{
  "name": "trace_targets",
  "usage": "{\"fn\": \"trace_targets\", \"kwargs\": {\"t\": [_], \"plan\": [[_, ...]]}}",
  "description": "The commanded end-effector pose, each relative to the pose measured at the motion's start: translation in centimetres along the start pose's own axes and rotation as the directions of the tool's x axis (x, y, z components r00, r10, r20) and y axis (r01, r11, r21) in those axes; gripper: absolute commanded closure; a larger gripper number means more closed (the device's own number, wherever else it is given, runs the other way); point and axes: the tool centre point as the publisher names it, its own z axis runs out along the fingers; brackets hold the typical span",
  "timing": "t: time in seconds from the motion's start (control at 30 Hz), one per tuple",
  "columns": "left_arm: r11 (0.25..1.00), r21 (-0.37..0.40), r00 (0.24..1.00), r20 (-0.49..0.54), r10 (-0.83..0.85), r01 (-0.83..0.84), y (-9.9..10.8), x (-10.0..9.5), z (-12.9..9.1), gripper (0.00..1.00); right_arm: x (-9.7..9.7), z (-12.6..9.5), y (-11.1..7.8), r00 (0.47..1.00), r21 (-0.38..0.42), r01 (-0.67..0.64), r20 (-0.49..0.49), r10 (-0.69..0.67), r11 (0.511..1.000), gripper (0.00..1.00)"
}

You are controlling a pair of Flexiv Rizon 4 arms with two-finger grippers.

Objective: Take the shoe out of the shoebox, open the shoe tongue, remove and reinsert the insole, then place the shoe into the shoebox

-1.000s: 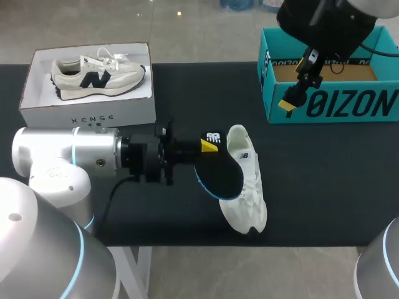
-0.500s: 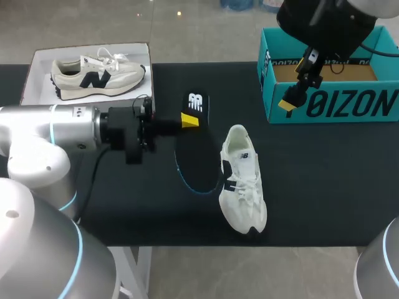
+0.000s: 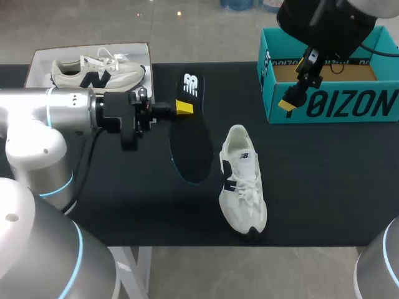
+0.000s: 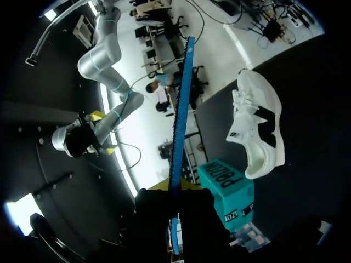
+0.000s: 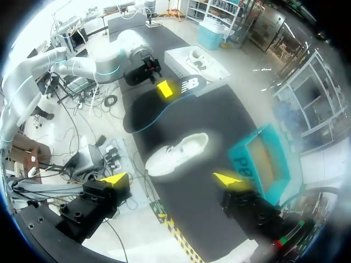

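Observation:
My left gripper (image 3: 182,107) is shut on a black insole with a blue edge (image 3: 191,129), held above the table to the left of the white shoe (image 3: 242,180). That shoe stands on its sole on the black table. In the left wrist view the insole (image 4: 180,120) stands edge-on between the fingers, with the shoe (image 4: 258,130) beyond it. The teal shoebox (image 3: 330,75) sits at the far right, and my right gripper (image 3: 300,81) hangs open in front of it. From the right wrist, the insole (image 5: 159,104), shoe (image 5: 175,153) and teal box (image 5: 258,159) lie far below the open gripper (image 5: 173,179).
A white box (image 3: 87,109) holding a beige sneaker (image 3: 93,73) stands at the far left, partly behind my left arm. The table's front edge runs just below the white shoe.
My left arm has drawn the insole away from the shoe, up and to the left, and turned it more upright. The right arm and the shoe have not moved.

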Motion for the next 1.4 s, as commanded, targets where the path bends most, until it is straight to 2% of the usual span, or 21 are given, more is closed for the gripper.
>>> {"fn": "trace_targets", "kwargs": {"t": [0.03,0.13,0.2,1.4], "plan": [[0.997,0.064,0.999,-0.004,0.048,-0.048,2.3,0.2,2.2,1.0,-0.1,0.0,0.2,1.0,0.005,-0.001,-0.002,0.001,1.0,0.0],[0.992,0.09,0.996,0.007,0.087,-0.087,2.5,-0.1,3.1,1.0,-0.1,0.0,0.2,1.0,0.005,-0.001,-0.002,0.001,1.0,0.0],[0.986,0.116,0.992,-0.021,0.125,-0.122,2.3,-0.2,3.8,1.0,-0.1,0.0,0.2,1.0,0.005,-0.001,-0.002,0.001,1.0,0.0],[0.986,0.116,0.992,-0.021,0.125,-0.122,2.3,-0.2,3.8,1.0,-0.1,0.0,0.2,1.0,0.005,-0.001,-0.002,0.001,1.0,0.0]]}}
